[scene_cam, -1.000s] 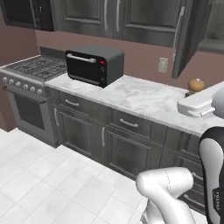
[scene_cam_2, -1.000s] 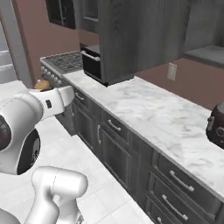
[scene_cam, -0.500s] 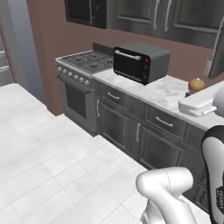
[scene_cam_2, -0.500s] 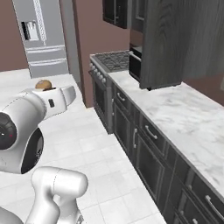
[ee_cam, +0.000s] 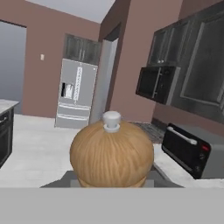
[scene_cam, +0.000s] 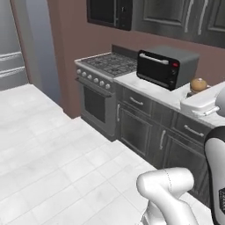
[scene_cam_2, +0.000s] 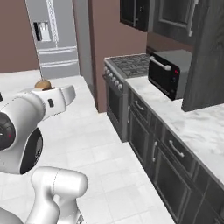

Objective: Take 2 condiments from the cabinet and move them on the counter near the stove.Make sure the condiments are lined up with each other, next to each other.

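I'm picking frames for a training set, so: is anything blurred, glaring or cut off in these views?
Hand view: the pepper mill is sharp but very close, hiding the floor behind it, its base cut off. Left base view: even flat light, no glare; the mill's top peeks over the white arm beside the toaster oven. Right base view: soft edges overall; the stove is still readable.

No text, label, brand or number can be read on anything.
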